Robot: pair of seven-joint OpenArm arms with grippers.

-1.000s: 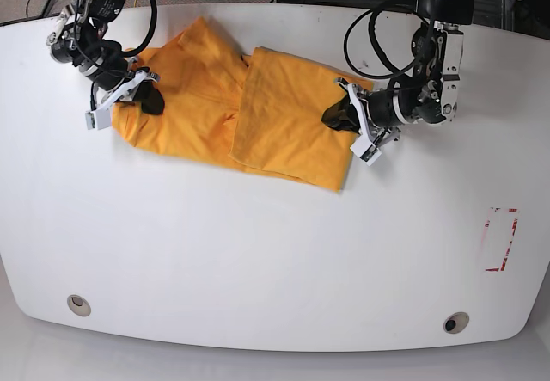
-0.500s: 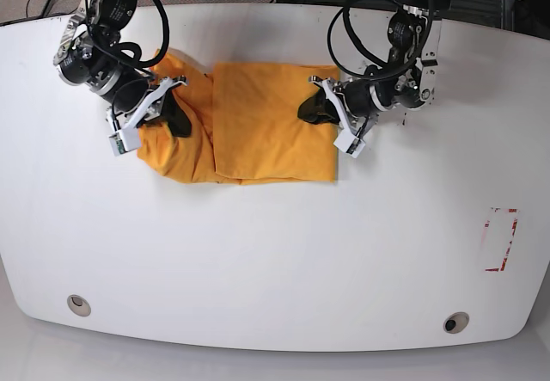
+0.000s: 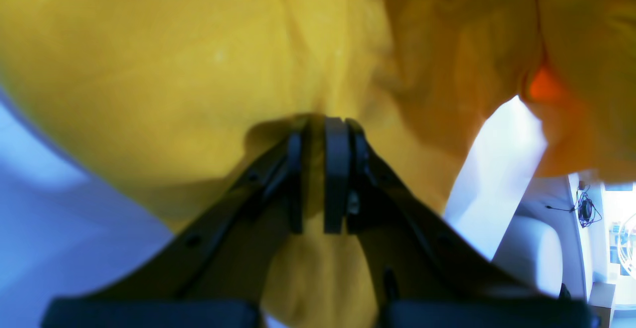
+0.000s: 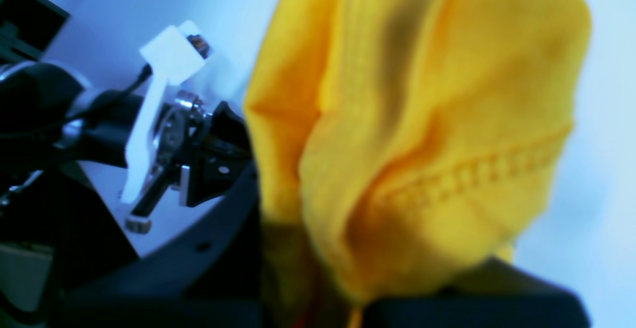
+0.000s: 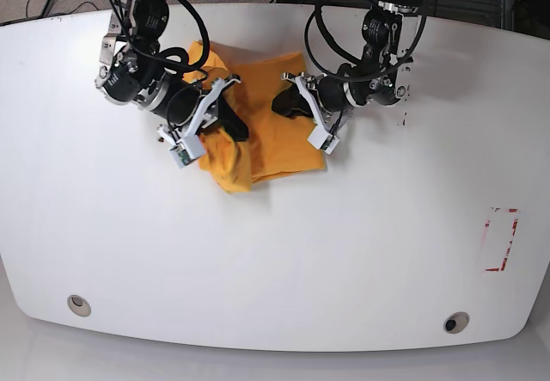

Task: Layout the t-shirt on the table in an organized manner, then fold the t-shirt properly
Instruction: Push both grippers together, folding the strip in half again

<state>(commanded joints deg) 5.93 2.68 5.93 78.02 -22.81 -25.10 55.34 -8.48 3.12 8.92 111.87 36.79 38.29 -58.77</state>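
Both grippers have drawn inward — shirt [image 5: 262,127] now bunched smaller, orange-yellow, creased. Left gripper [image 3: 323,179] pinches cloth; right gripper [image 5: 230,121] clamps a stitched hem fold.

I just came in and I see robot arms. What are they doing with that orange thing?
Two robot arms are folding an orange t-shirt on a white table. The left gripper and the right gripper each pinch a bit of cloth. The shirt is bunched up between them, not neatly folded yet.
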